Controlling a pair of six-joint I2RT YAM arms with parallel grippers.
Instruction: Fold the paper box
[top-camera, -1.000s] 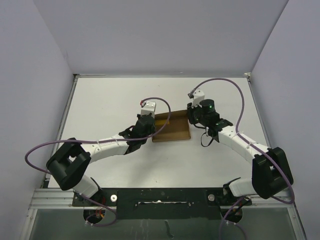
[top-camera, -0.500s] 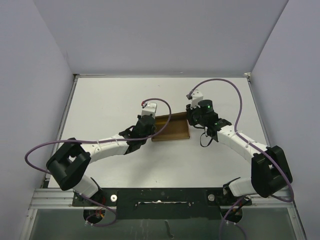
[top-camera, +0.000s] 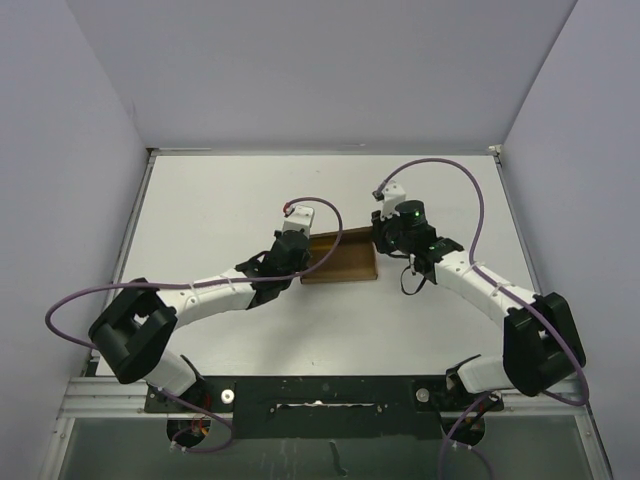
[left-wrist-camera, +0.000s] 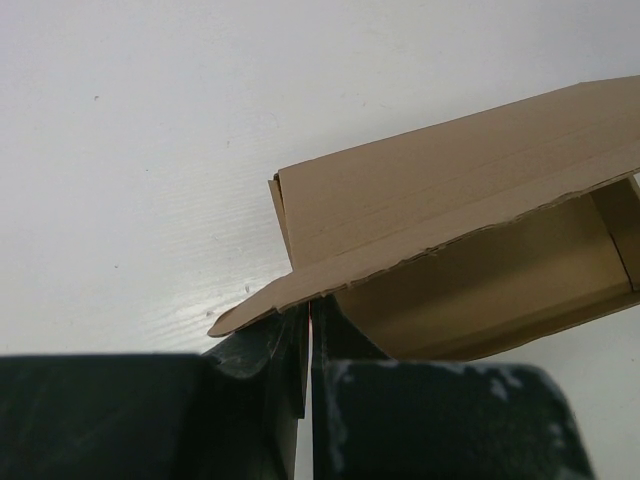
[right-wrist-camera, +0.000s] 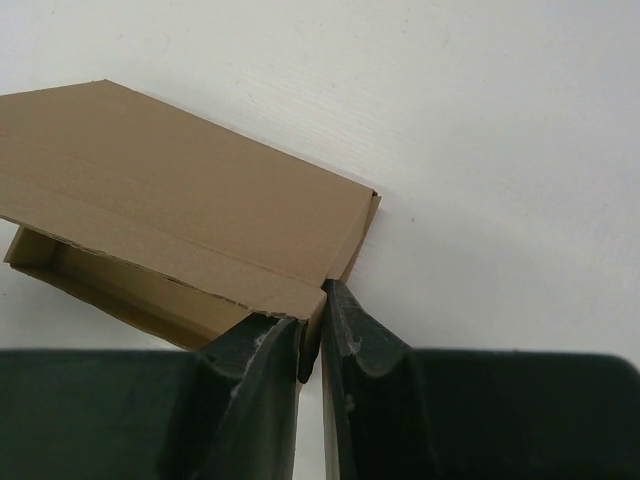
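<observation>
Left wrist: left gripper (left-wrist-camera: 309, 345) clenched on paper box (left-wrist-camera: 440, 190) flap edge | right gripper (right-wrist-camera: 311, 345) pinching opposite end | box mid-table (top-camera: 220, 200), top panel half raised | step: closing lid | next: probably lower both ends evenly, tuck flap

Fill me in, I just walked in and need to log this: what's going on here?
Two robot arms are folding a brown paper box on the white table. The left gripper pinches a flap at its left end, the right gripper the edge at its right end. The top panel is tilted up, so the box is not closed yet.
</observation>
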